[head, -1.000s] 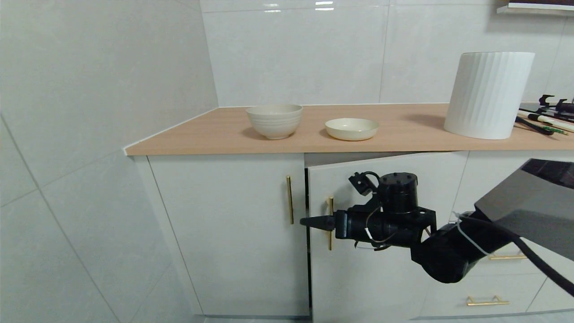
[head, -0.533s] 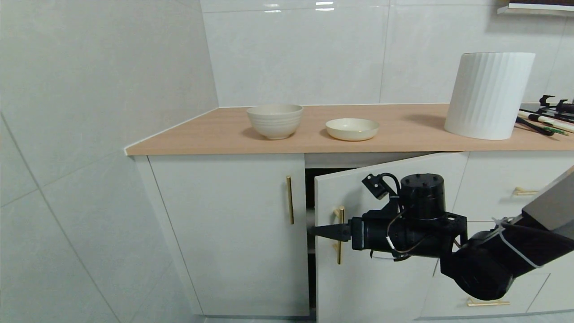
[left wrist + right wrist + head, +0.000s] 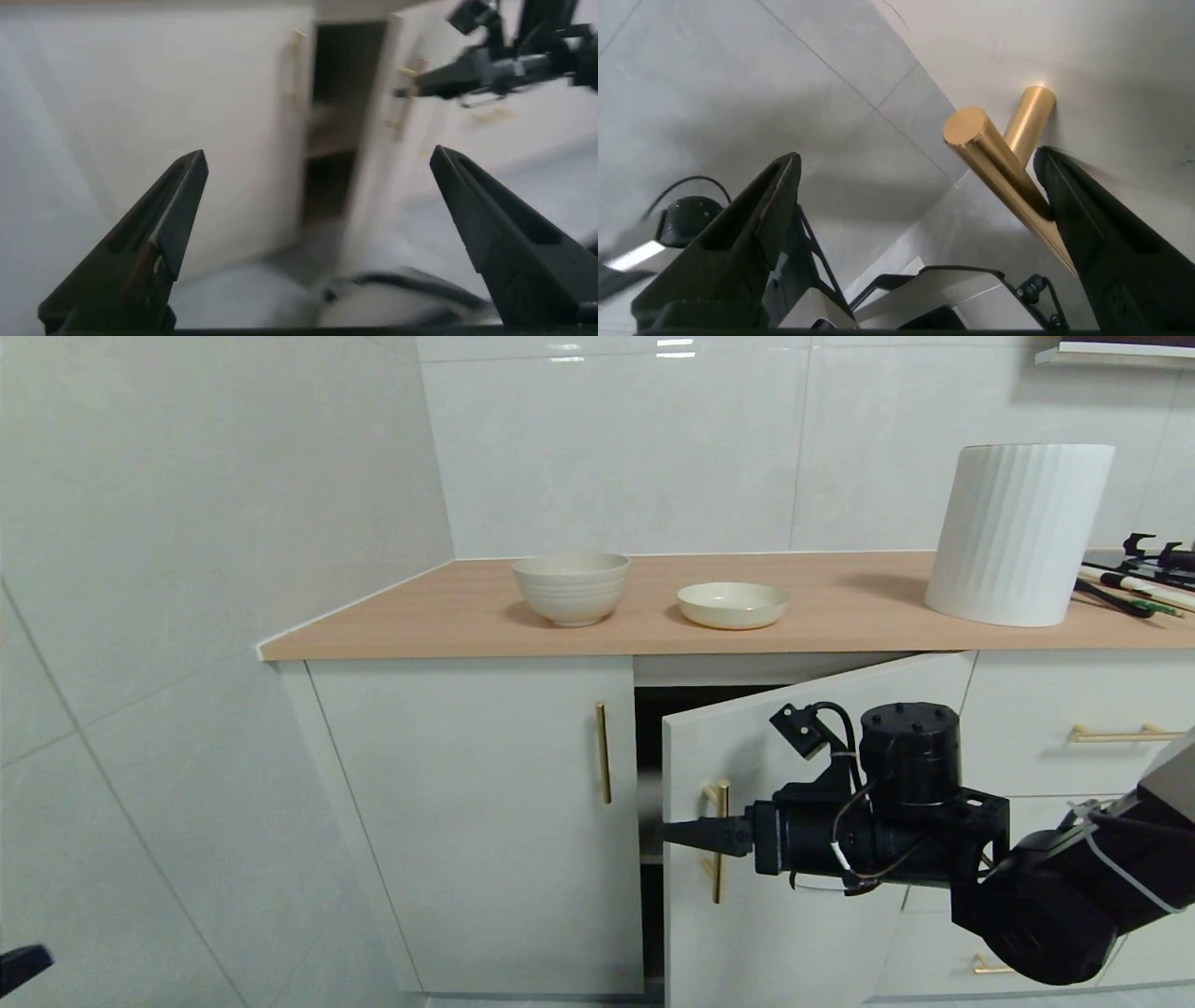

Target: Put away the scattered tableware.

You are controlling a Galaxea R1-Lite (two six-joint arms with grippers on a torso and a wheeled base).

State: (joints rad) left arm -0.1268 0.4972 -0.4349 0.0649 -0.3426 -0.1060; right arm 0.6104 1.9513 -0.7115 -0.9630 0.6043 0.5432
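1. Opening the cupboard is the step in hand, by my judgement. The right door (image 3: 747, 747) stands partly ajar, with a dark gap between it and the closed left door (image 3: 467, 821).
2. Right gripper (image 3: 674, 832): at about 5 o'clock from the centre of the head view. Its fingers are spread, and the brass handle (image 3: 999, 154) passes between them, lying against one finger. It is hooked on the handle rather than pinching it.
3. Left gripper (image 3: 318, 159): low, at about 8 o'clock in the head view, well apart from the cupboard. Its fingers are spread wide with nothing between them, and it faces the opening.
4. Tableware: the bowl (image 3: 571, 586) sits on the counter (image 3: 420, 621) at 12 o'clock. The shallow dish (image 3: 733, 604) lies to its 3 o'clock side, near but apart. Neither is being touched.
5. Other items: a ribbed white container (image 3: 1018, 532) stands at 2 o'clock, and some utensils (image 3: 1134, 588) lie just beyond it at the counter's edge.
6. Progress is early and nothing has been put away. A shelf (image 3: 327, 145) shows inside the cupboard. Remaining work, as judged:
   - swing the door wider;
   - carry the bowl and the dish inside;
   - probably close the door.
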